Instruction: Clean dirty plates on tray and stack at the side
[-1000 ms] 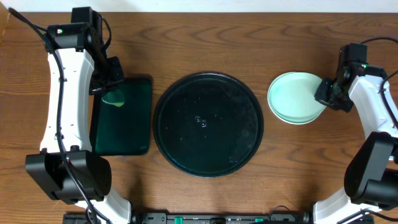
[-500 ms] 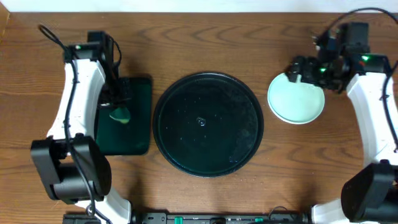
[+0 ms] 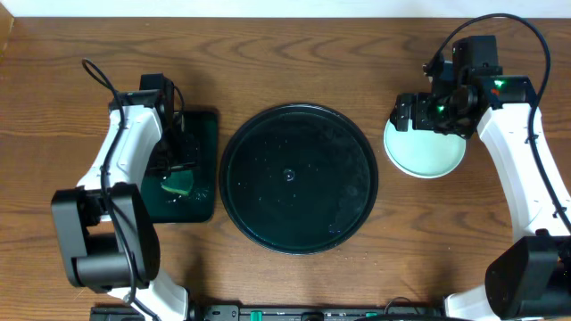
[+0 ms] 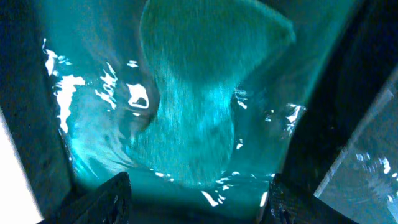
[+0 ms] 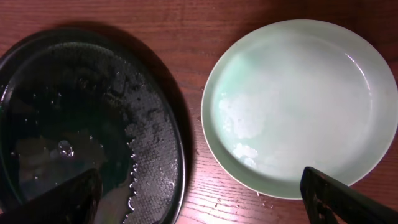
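At the near side the round black tray [image 3: 268, 214] lies bare except for droplets, so the job looks all but done and the step in hand is a clean withdrawal. Just left of it the left gripper [image 3: 176, 168] hangs over the green sponge [image 3: 177, 185], jaws spread wide and holding nothing, while the sponge lies flat in the small rectangular tray [image 3: 201, 134]. This gripper should rise straight up before swinging away, lest a finger drag the sponge out. Farther back on the right, the plates [image 5: 292, 106] sit on the tabletop [image 3: 294, 53] beside the tray, not touching it. The right gripper [image 3: 409, 114] is over their far-left edge, jaws wide and empty, and should lift vertically so the rim is not nudged. Count: one round tray, one sponge tray, one sponge, two grippers; of the plates only a wet mint-green top one shows, any beneath it hidden
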{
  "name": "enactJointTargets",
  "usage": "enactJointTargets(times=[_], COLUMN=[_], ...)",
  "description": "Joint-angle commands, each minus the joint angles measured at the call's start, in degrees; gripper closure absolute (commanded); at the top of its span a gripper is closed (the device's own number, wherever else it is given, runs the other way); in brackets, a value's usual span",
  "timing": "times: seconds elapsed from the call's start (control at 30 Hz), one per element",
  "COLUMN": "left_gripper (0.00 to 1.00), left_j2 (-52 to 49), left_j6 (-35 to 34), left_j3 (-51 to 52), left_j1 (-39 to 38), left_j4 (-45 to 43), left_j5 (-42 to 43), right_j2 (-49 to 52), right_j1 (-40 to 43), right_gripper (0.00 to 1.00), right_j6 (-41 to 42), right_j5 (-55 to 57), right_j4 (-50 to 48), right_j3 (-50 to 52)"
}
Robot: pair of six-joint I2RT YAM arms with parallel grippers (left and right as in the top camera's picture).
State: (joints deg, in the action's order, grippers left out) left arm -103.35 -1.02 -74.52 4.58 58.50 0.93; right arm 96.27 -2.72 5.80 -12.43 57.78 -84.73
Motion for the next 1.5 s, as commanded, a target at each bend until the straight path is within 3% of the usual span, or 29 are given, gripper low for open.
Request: enactJointTargets(times=[0.0, 0.3, 0.6, 1.0, 1.17, 1.47], left_gripper=[0.28, 0.27, 0.27, 0.27, 0.27, 0.27], left_j2=[8.33, 27.10, 28.41, 28.39, 28.39, 28.39], left_j6=[0.39, -1.16, -1.16, -1.16, -1.16, -1.16], left_j3=[-3.67, -3.72, -3.72, -3.72, -3.72, -3.72], left_j1=[0.26, 0.28, 0.28, 0.28, 0.28, 0.28], left_j4=[2.21, 2.29, 2.29, 2.29, 2.29, 2.29], left_j5=[-0.09, -0.11, -0.11, -0.11, -0.11, -0.11], right_j2=[-1.75, -14.40, -30.64, -34.23, -33.92, -46.56], right_j1=[-0.72, -3.17, -3.39, -3.37, -3.32, -3.32], right_gripper=[0.01, 0.01, 0.01, 0.01, 0.01, 0.01], right_j6=[-0.76, -0.76, -0.72, -0.74, -3.41, -9.99], right_j5=[0.68, 7.30, 7.48, 9.42, 9.57, 8.94], right_j4=[0.09, 2.27, 5.64, 12.50, 5.05, -25.86], right_j3=[-0.48, -0.50, -0.50, -0.50, 1.53, 24.09])
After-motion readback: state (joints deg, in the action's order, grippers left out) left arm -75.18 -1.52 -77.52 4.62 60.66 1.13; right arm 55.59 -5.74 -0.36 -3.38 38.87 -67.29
